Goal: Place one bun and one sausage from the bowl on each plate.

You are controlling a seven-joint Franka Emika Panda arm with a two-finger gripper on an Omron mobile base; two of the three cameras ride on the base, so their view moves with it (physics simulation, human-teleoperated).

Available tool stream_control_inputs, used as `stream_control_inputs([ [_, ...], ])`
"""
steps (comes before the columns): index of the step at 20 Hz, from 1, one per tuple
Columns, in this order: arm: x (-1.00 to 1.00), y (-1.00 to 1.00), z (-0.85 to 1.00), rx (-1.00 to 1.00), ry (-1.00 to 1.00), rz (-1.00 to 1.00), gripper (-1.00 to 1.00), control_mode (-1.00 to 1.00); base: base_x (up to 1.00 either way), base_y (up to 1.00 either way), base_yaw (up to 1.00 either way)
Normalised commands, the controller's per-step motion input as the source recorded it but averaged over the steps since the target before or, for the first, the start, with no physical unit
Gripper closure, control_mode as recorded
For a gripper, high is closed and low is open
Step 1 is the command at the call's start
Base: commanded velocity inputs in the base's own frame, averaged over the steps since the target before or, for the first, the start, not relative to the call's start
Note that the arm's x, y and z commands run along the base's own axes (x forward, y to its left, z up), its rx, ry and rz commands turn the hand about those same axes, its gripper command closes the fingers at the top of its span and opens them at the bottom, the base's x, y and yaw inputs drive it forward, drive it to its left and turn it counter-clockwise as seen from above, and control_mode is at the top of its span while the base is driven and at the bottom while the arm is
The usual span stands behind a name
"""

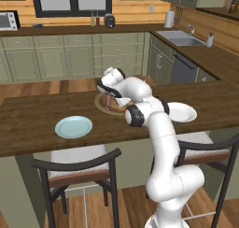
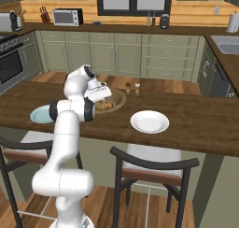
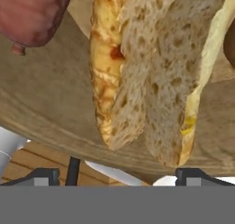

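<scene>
My gripper (image 3: 121, 175) hangs open just over the tan bowl (image 3: 46, 108), its fingertips (image 3: 46, 175) spread wide with nothing between them. Straight ahead of it in the hand view, a golden bun (image 3: 108, 71) lies split open, its two halves side by side. The reddish-brown end of a sausage (image 3: 32, 16) rests in the bowl at the upper left. In the left base view the hand covers much of the bowl (image 1: 100, 104), and a sausage (image 1: 108, 102) peeks out below it. The light blue plate (image 1: 73, 127) lies to the bowl's left and the white plate (image 1: 184, 112) to its right; both are bare.
The bowl and plates rest on a dark wooden island counter (image 2: 196, 129). Two small shakers (image 2: 132, 88) stand just behind the bowl. Two dark chairs (image 2: 154, 168) are tucked under the counter's near edge, either side of the robot.
</scene>
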Motion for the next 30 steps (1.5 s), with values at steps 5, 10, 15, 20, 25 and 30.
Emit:
stream_control_inputs([
  [5,-0.38,0.04,-0.01,0.02,-0.1,0.01,-1.0,-1.0,0.0,0.0,0.0],
  [10,-0.04,-0.2,-0.12,0.29,-0.24,0.0,-1.0,-1.0,0.0,0.0,0.0],
  [15,0.0,-0.09,-0.16,0.07,-0.37,0.01,-1.0,-1.0,0.0,0.0,0.0],
  [20,-0.4,0.05,-0.49,0.13,-0.23,0.0,-1.0,-1.0,0.0,0.0,0.0],
  [25,0.28,0.0,-0.05,0.07,0.0,0.0,-1.0,-1.0,0.0,0.0,0.0],
  [30,0.05,-0.03,-0.16,0.06,0.01,-0.05,-1.0,-1.0,0.0,0.0,0.0],
])
